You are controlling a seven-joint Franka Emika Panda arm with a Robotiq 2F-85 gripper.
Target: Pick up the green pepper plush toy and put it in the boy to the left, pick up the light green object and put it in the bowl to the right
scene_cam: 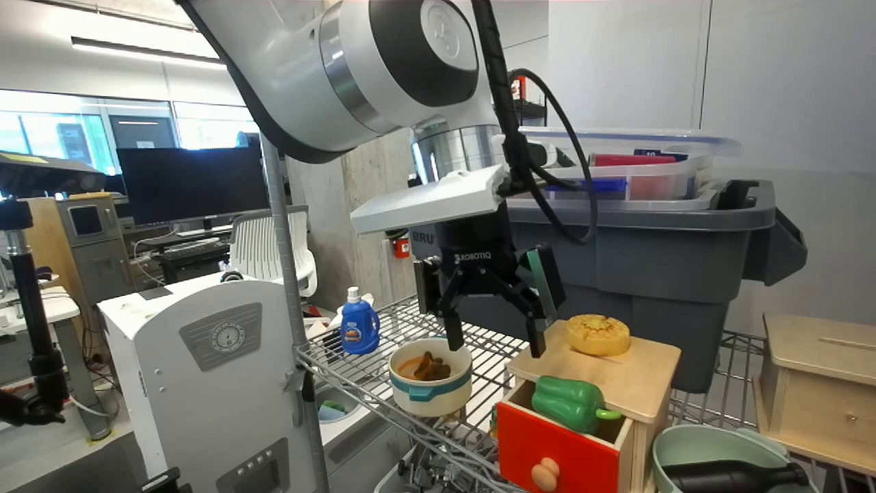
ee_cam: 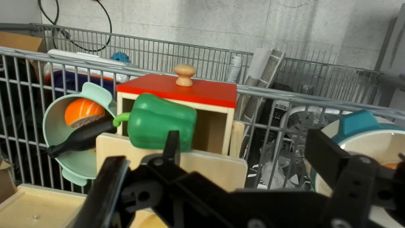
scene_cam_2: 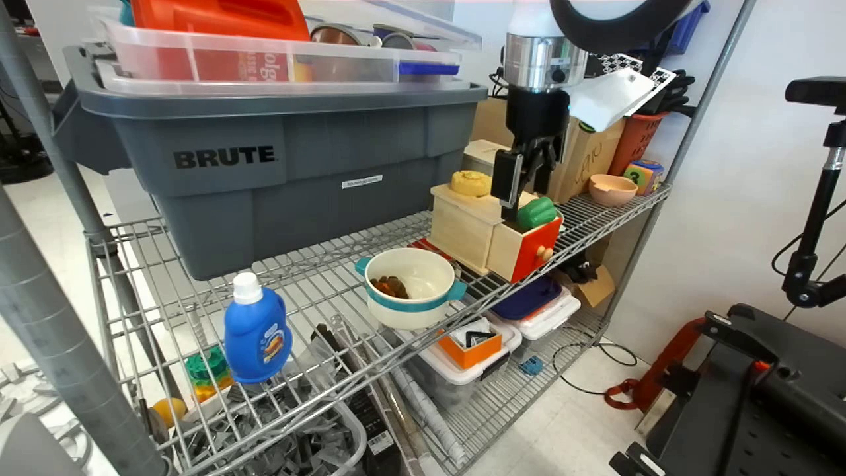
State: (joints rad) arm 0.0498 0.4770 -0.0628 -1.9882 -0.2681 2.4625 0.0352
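One green pepper toy (scene_cam: 568, 402) lies in the one drawer (scene_cam: 582, 460), which stands out of its wooden box (scene_cam: 616, 376) and has a red front with one round knob (scene_cam: 545, 474). The stem (scene_cam: 609, 414) is turned to the side of the grey-green bowl (scene_cam: 712, 441). The one hand (scene_cam: 495, 339), near the drawer, is released: its two fingers (scene_cam: 454, 332) stand well apart. Of bowls there are three: the white bowl (scene_cam_2: 429, 271) with two teal handles (scene_cam_2: 456, 290) and several brown pieces (scene_cam_2: 390, 286) inside, which I cannot count exactly; the grey-green bowl, in which I see one black bottle-shaped object (scene_cam: 732, 474) and one orange object (ee_cam: 84, 110); and one small peach bowl (scene_cam_2: 608, 197). One more wooden box (scene_cam: 821, 394) is near the grey-green bowl, so these are two; one yellow round object (scene_cam: 599, 335) rests on the one with the drawer. One blue bottle (scene_cam_2: 256, 334) stands on the wire shelf (ee_cam: 300, 98); its label (scene_cam_2: 273, 346) is too small to read. As for writing, the hand carries "ROBOTIQ", the grey bin (scene_cam_2: 297, 195) says "BRUTE" and has an unreadable white label (scene_cam_2: 361, 182), and one coloured block (scene_cam_2: 641, 177) shows "3".
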